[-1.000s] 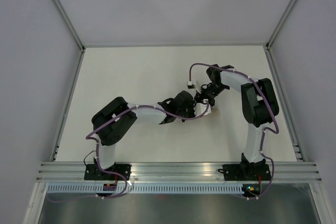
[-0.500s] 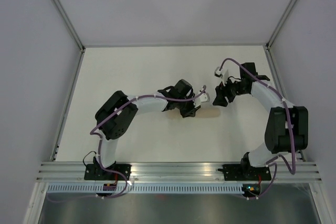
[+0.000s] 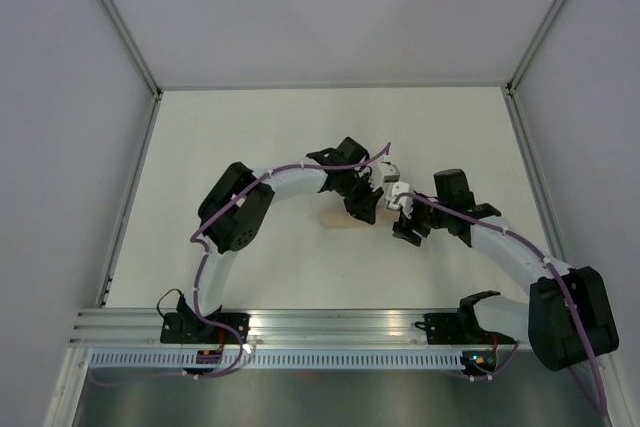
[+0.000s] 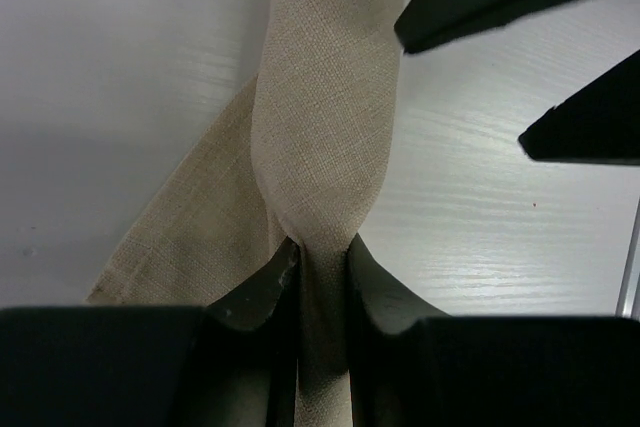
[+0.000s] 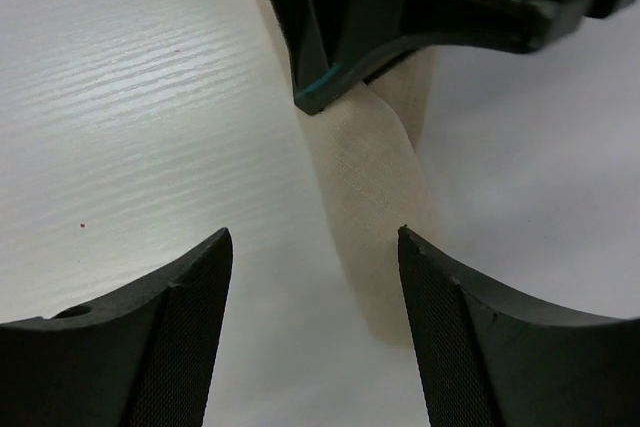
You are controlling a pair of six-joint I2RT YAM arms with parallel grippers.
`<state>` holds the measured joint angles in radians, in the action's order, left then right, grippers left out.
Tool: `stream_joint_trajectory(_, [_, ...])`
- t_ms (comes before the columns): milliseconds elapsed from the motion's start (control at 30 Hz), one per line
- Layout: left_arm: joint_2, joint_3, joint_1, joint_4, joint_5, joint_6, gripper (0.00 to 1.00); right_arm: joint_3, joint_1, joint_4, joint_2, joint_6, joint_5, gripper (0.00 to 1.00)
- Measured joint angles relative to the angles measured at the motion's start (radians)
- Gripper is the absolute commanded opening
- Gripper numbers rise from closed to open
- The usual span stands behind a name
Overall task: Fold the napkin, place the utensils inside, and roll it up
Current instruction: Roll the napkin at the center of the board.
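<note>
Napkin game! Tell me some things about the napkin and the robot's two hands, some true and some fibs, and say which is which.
1. The left gripper is pinching the napkin. True.
2. The right gripper is squeezed shut. False: its fingers are spread wide apart, with the napkin lying ahead between them.
3. The napkin is spread out flat as a big square. False: it is rolled into a narrow bundle.
4. The napkin is beige and lies on a white table. True.
</note>
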<state>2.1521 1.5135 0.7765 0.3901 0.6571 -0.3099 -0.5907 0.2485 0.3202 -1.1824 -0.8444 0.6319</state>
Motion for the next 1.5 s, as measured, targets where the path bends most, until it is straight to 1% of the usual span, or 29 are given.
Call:
stream_joint_trajectory(133, [0.021,0.029,-0.002,0.035,0.03,0.007,0.22,0.047,0.084,-0.086,0.0,-0.009,-0.072,0.73])
stream_joint_trajectory(267, [0.04,0.056,-0.004,0.066,0.054,0.012,0.23,0.054,0.123,-0.152,-0.006,-0.019,-0.119,0.74])
stream_joint_trajectory(500, [0.056,0.082,-0.005,0.097,0.063,0.015,0.26,0.06,0.206,-0.206,-0.053,-0.039,-0.187,0.73])
stream_joint_trajectory(667, [0.063,0.091,-0.007,0.11,0.079,0.015,0.28,0.075,0.238,-0.238,-0.1,-0.05,-0.232,0.72])
stream_joint_trajectory(733, [0.063,0.091,-0.007,0.111,0.08,0.014,0.29,0.082,0.24,-0.258,-0.115,-0.054,-0.249,0.71])
stream_joint_trajectory(767, [0.063,0.091,-0.007,0.111,0.08,0.015,0.31,0.084,0.241,-0.269,-0.12,-0.055,-0.256,0.7])
stream_joint_trajectory(800, [0.063,0.091,-0.007,0.111,0.08,0.015,0.32,0.085,0.242,-0.279,-0.124,-0.058,-0.263,0.68])
stream_joint_trajectory(867, [0.063,0.091,-0.007,0.114,0.08,0.015,0.37,0.085,0.243,-0.293,-0.128,-0.061,-0.274,0.65])
stream_joint_trajectory(933, [0.064,0.091,-0.006,0.123,0.08,0.014,0.4,0.087,0.243,-0.305,-0.13,-0.063,-0.283,0.59])
stream_joint_trajectory(967, [0.064,0.091,-0.006,0.128,0.081,0.015,0.45,0.087,0.243,-0.309,-0.133,-0.066,-0.289,0.56])
stream_joint_trajectory(1000, [0.064,0.091,-0.006,0.131,0.084,0.015,0.46,0.087,0.243,-0.312,-0.137,-0.068,-0.293,0.51])
stream_joint_trajectory(1067, [0.064,0.092,-0.006,0.135,0.089,0.016,0.47,0.089,0.243,-0.317,-0.146,-0.071,-0.298,0.47])
stream_joint_trajectory(1167, [0.064,0.093,-0.006,0.138,0.096,0.018,0.52,0.095,0.243,-0.323,-0.15,-0.075,-0.301,0.36])
stream_joint_trajectory(1200, [0.064,0.094,-0.006,0.142,0.098,0.019,0.52,0.095,0.245,-0.323,-0.151,-0.077,-0.302,0.29])
stream_joint_trajectory(1233, [0.063,0.096,-0.006,0.145,0.098,0.021,0.53,0.095,0.245,-0.324,-0.152,-0.082,-0.302,0.26])
stream_joint_trajectory(1300, [0.062,0.098,-0.006,0.147,0.096,0.024,0.56,0.095,0.245,-0.323,-0.152,-0.088,-0.301,0.23])
stream_joint_trajectory(1400, [0.056,0.098,-0.009,0.15,0.087,0.031,0.57,0.095,0.246,-0.318,-0.152,-0.095,-0.301,0.22])
stream_joint_trajectory(1500, [0.038,0.09,-0.014,0.144,0.047,0.037,0.59,0.084,0.246,-0.296,-0.152,-0.097,-0.3,0.21])
